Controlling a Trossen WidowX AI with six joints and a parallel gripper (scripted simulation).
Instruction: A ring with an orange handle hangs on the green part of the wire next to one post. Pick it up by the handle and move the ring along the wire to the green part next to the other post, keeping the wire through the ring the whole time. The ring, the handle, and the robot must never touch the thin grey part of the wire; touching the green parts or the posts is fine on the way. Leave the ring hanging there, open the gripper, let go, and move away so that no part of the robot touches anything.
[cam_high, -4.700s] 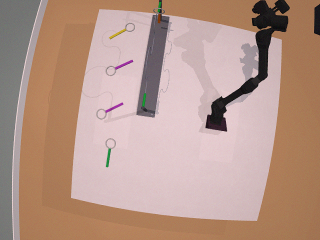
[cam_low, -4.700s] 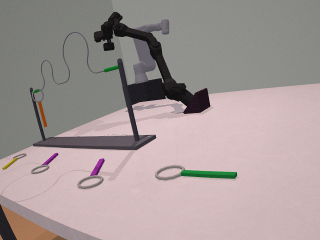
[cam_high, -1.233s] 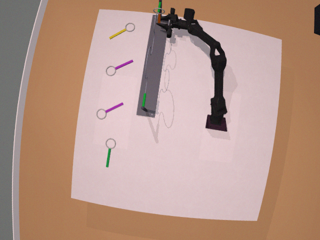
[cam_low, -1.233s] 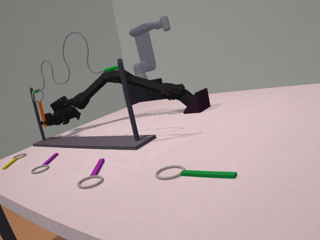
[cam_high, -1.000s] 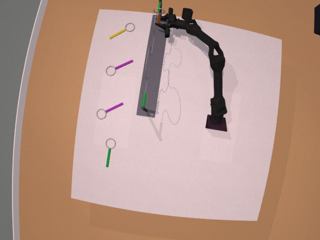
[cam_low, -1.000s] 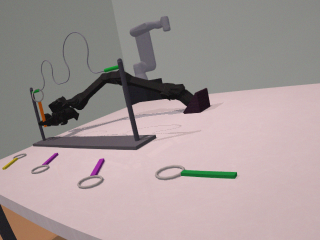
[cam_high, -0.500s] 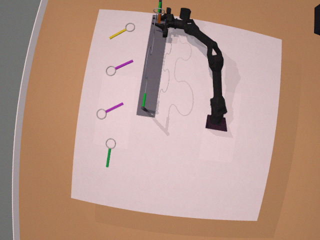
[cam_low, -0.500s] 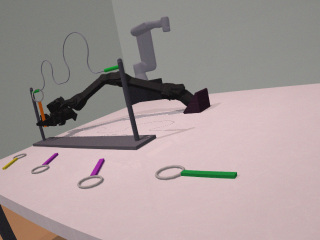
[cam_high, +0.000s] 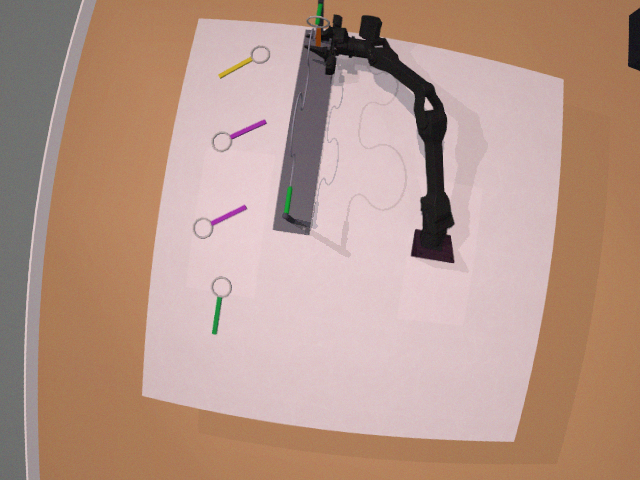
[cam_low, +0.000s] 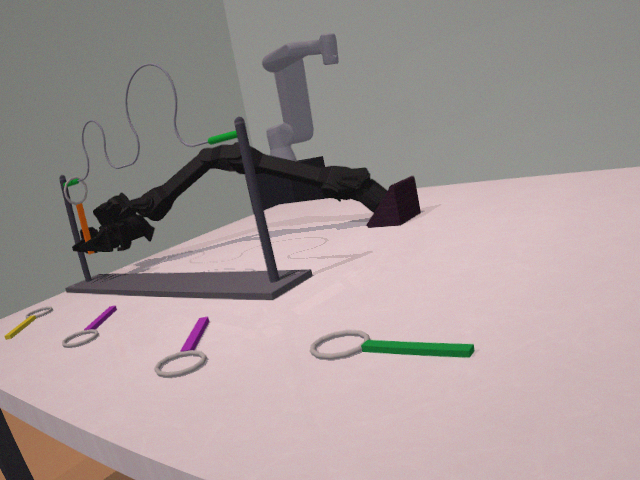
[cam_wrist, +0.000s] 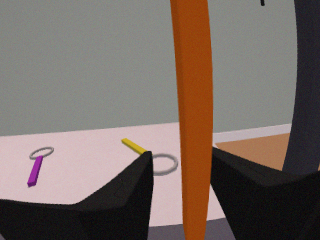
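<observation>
The ring hangs around the green part beside the far post. Its orange handle points down. My gripper is open around the handle's lower part. In the wrist view the handle stands between the fingertips, close to the right one, with a gap to the left one. The other green part is beside the near post.
The thin grey wire loops high between the posts above the dark base. Yellow, purple and green handled rings lie on the table. Another grey robot arm stands behind.
</observation>
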